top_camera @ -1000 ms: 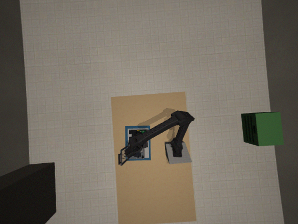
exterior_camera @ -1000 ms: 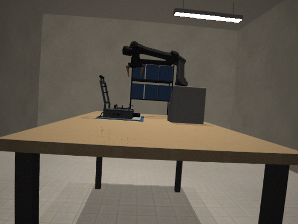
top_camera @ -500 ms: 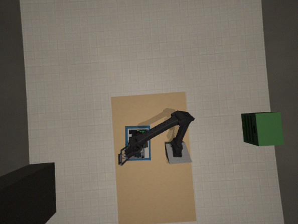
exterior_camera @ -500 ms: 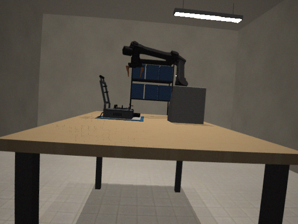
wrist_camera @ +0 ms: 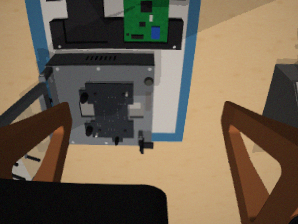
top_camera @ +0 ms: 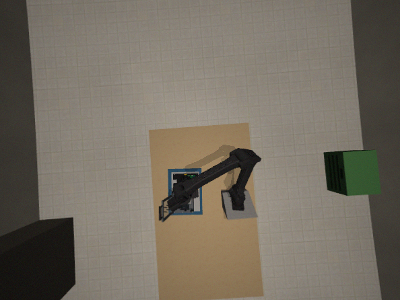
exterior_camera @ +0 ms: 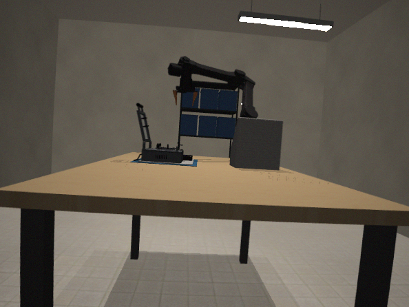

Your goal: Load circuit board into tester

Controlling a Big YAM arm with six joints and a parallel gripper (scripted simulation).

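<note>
Wrist view: beyond my 2 spread fingers, nothing between them, the black tray (wrist_camera: 178, 35) holds the green circuit board (wrist_camera: 146, 20) in 1 of its 2 pockets. Nearer me, the tester (wrist_camera: 70, 75) bears no board.

Exterior view: I (exterior_camera: 185, 98) hang above the tester (exterior_camera: 165, 155); its lid (exterior_camera: 144, 124) stands raised to one side, lower than me.

Top view: my arm (top_camera: 215, 171) partly hides the tray.

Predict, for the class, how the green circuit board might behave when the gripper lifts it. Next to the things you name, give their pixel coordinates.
The green circuit board (wrist_camera: 146, 22) looks flat and thin, so it is probably stiff and light. Small parts stand on its face, including a blue one (wrist_camera: 155, 33), so squeezing there might damage them; gripping by its edges seems safer. Its flat shape makes rolling unlikely.
</note>
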